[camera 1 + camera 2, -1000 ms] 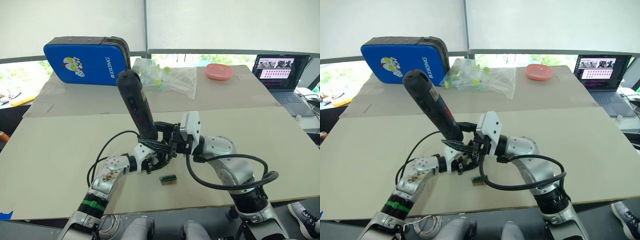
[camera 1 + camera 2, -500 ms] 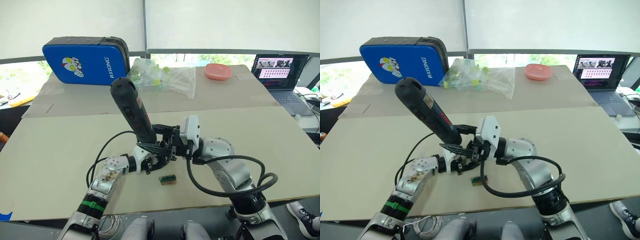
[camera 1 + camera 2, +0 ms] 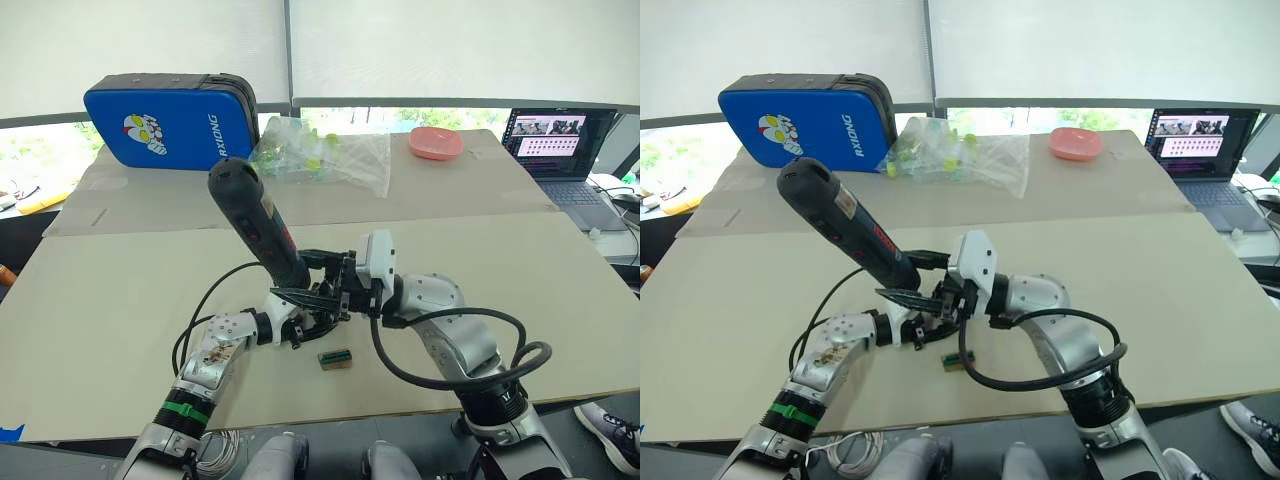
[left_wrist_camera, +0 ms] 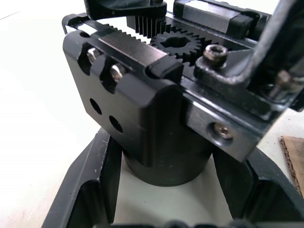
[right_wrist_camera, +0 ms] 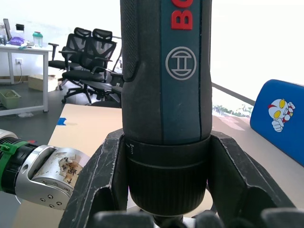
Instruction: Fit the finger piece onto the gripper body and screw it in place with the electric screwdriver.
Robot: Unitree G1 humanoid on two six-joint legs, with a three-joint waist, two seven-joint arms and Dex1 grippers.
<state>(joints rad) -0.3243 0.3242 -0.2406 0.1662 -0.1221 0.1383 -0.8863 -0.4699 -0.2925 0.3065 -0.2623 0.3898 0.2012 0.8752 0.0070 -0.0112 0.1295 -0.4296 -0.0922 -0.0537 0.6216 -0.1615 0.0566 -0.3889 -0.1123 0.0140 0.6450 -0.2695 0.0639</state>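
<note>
Both grippers meet at mid-table, one on the gripper body, the other on the electric screwdriver.

Head views: the right gripper [image 3: 325, 275] is clamped round the lower end of the electric screwdriver [image 3: 255, 222], which leans up and toward the robot's left over the gripper body [image 3: 318, 306]; the left gripper [image 3: 300, 322] is at that body on the table [image 3: 120, 280], just beside a small green-brown block [image 3: 336, 357]. A blue case [image 3: 168, 108], clear plastic bag [image 3: 330, 155], pink dish [image 3: 436, 143] and laptop [image 3: 562, 140] lie at the far side.
Left wrist view: the left gripper's fingers [image 4: 90, 190] flank the gripper body's round base [image 4: 166, 164], clenched on it; gear teeth show above.
Right wrist view: black fingers [image 5: 102, 175] grip the screwdriver's collar.
</note>
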